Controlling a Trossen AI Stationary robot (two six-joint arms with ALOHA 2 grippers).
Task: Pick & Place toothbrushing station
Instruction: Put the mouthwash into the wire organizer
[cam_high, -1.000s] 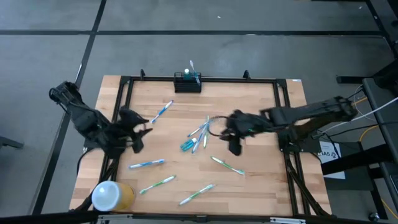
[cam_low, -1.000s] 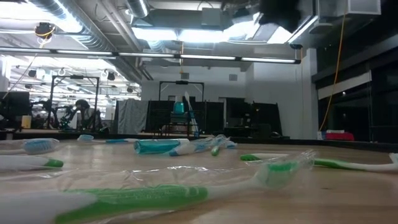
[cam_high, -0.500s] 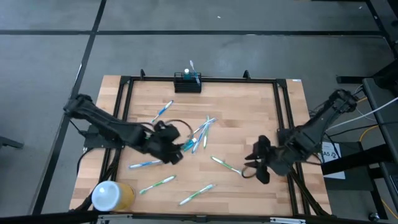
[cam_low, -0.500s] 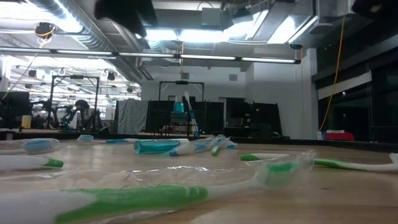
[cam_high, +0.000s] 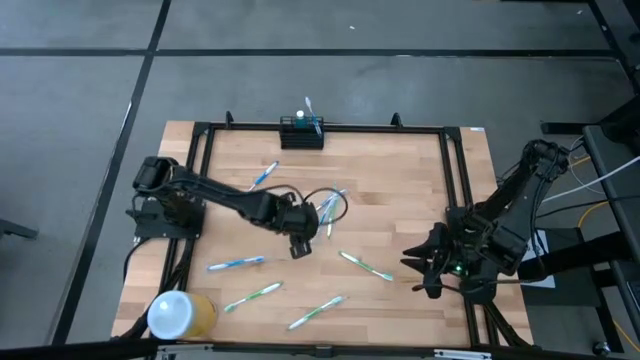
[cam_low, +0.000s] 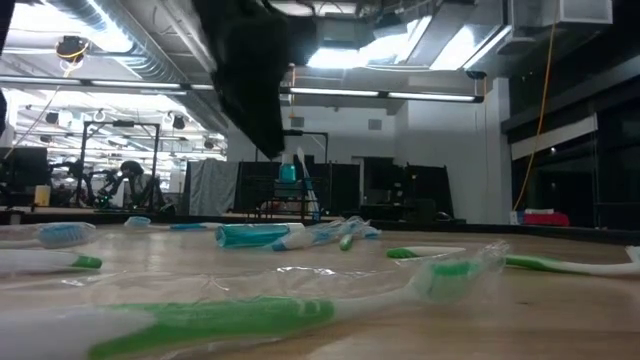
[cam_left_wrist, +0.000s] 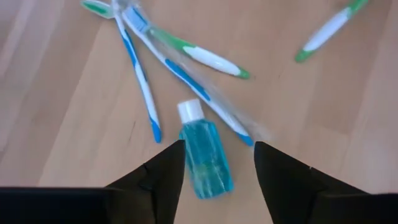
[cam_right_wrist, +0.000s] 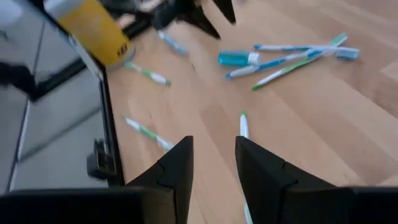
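Observation:
The black slotted holder rack (cam_high: 302, 135) stands at the table's far edge with a toothbrush upright in it; it also shows far off in the low view (cam_low: 292, 196). My left gripper (cam_high: 302, 243) is open over a small blue bottle (cam_left_wrist: 205, 155) that lies flat at the table's middle. Its fingers stand on either side of the bottle's bottom end, and I see no touch. It shows dark at the top of the low view (cam_low: 255, 80). My right gripper (cam_high: 422, 270) is open and empty near the table's right edge.
Several toothbrushes lie loose on the wood: a bunch beside the bottle (cam_high: 325, 210), a green one (cam_high: 365, 266), a blue one (cam_high: 236, 264), others near the front edge (cam_high: 315, 312). A white-and-yellow cylinder (cam_high: 180, 315) lies at the near left corner. A black frame (cam_high: 450, 180) borders the table.
My left gripper has swung from the table's left side toward its middle and now hangs over the blue bottle. My right gripper has drawn back from the middle toward the table's right and near edges. The bottle and toothbrushes have stayed in place.

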